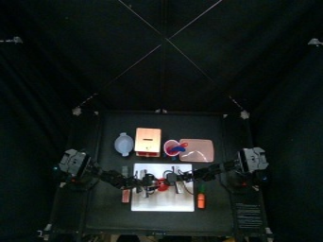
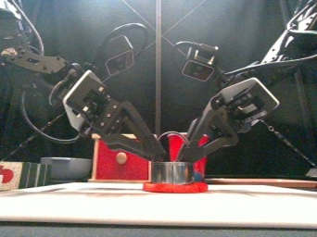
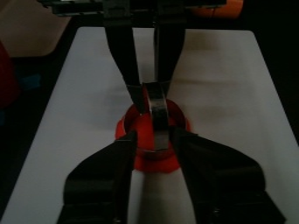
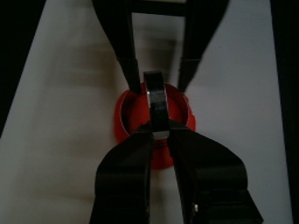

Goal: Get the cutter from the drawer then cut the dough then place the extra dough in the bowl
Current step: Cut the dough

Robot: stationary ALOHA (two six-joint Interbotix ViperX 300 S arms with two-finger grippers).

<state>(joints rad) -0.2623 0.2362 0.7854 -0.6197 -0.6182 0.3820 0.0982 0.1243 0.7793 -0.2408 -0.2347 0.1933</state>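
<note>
Front view: the white cutting board lay nearest, with the cutter standing in the red dough on it. Uneven pressing might tilt it and tear the dough. Both arms slanted down, meeting at its rim. Wrist views: each arm's jaws were narrow, pinching the cutter's wall.

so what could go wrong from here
1. The left gripper and right gripper both seem to pinch the cutter from opposite sides. Uneven pushing could tilt it and leave the cut incomplete.
2. The dough may stick to the cutter and lift off the board with it.
3. The two grippers sit very close together, so they might bump when they part.
</note>
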